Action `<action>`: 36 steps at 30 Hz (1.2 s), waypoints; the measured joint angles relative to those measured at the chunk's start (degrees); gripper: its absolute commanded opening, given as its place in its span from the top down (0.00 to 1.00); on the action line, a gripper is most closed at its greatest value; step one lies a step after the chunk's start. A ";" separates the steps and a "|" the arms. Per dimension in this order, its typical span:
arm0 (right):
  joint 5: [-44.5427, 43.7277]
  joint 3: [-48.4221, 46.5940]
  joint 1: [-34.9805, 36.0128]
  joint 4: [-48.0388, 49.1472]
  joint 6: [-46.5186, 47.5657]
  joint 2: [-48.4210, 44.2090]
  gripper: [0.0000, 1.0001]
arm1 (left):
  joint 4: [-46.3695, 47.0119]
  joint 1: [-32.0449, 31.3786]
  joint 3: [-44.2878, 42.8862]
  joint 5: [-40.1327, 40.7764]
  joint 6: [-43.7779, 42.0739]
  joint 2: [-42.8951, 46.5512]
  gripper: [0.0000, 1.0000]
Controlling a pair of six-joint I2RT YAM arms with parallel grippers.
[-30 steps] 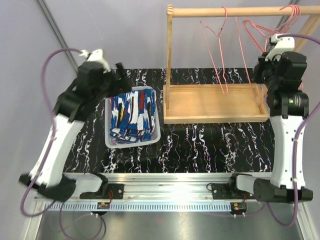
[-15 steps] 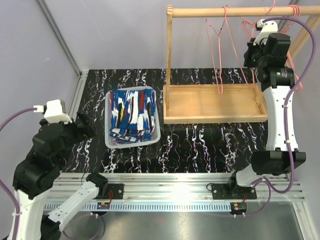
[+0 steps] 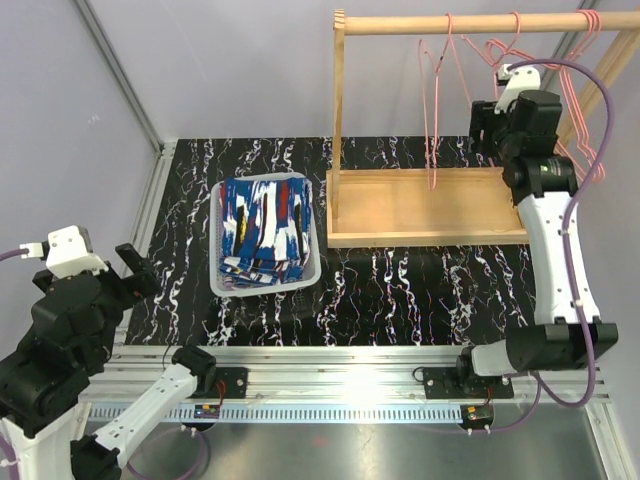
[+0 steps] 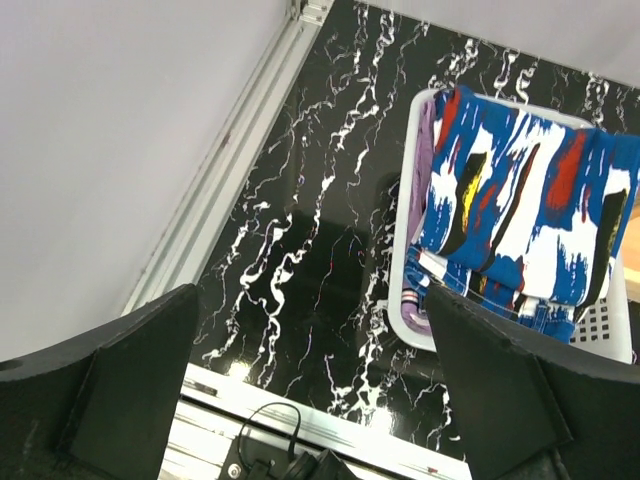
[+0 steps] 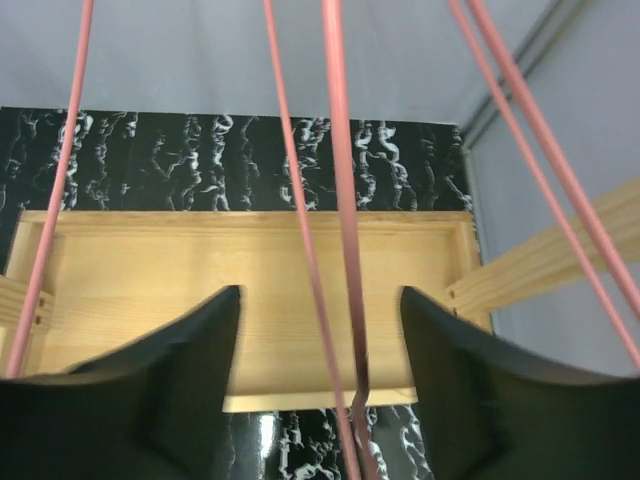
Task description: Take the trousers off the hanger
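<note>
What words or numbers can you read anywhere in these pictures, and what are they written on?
None: no word, number or sign can be read in any view.
The blue trousers in the basket carry only white, red, yellow and black streaks, no letters.
The small circuit boards by the arm bases are too small to read.
The wooden rack and the pink hangers are bare.

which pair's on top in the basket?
The blue patterned trousers lie on top; the lilac pair only peeks out beneath them along the basket edge.
</note>
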State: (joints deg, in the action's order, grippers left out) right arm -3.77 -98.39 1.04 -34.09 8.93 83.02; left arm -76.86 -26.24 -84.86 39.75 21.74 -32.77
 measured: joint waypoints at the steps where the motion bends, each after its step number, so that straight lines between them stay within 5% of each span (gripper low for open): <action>1: -0.83 0.70 0.04 -0.55 -0.35 -1.66 0.16 | -0.09 -0.02 -0.15 0.11 -0.26 0.26 0.01; 3: -1.86 1.07 0.04 -2.38 -1.66 -5.14 0.01 | -0.46 -0.07 -0.11 0.26 -0.63 0.96 0.01; 18: 1.20 0.83 0.04 -28.98 -13.11 -43.08 0.01 | 6.80 -0.33 9.53 0.35 -8.37 14.01 0.01; 36: 0.35 13.33 1.09 -37.11 -16.46 -52.48 0.01 | 13.94 -0.37 17.99 -3.91 -11.41 21.22 0.01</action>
State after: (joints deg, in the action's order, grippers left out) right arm -3.42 -85.06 2.13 -71.20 -7.53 30.55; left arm -62.92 -26.61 -66.87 35.83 10.33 -11.55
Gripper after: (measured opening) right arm 0.993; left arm 0.987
